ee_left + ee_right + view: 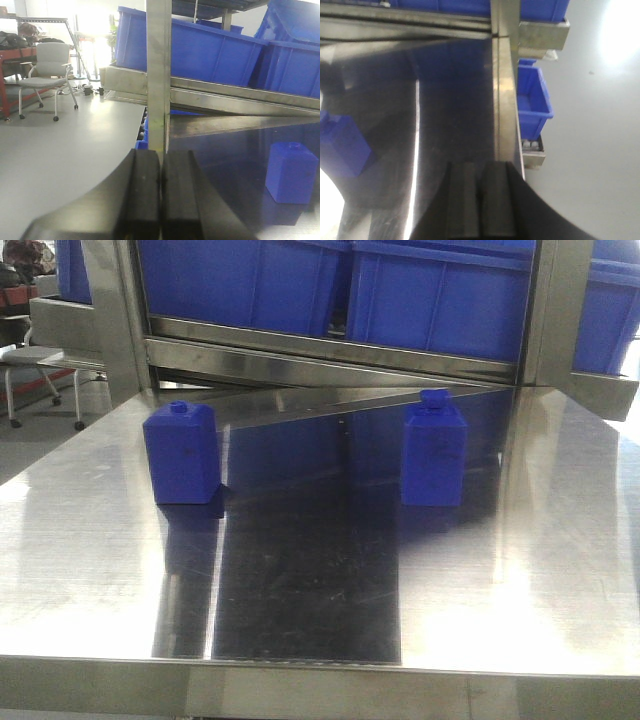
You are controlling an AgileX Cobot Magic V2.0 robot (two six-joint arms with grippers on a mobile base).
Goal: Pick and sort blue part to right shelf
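With the pick not yet begun, the left gripper (160,200) and right gripper (480,200) hung pressed together and empty, one blue part (291,172) on the worktop (90,570) ahead-right of the left, a second blue part (342,145) ahead-left of the right, so the next move needed jaws spread over one.

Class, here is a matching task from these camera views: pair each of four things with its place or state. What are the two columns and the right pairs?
Things:
1. blue parts
2. blue bins
3. office chair
4. left gripper

Places or states:
A. shut, holding nothing
B. upright on the steel table
C. on the floor, off to the side of the table
D. in the shelf behind the table

Pairs: 1-B, 2-D, 3-C, 4-A
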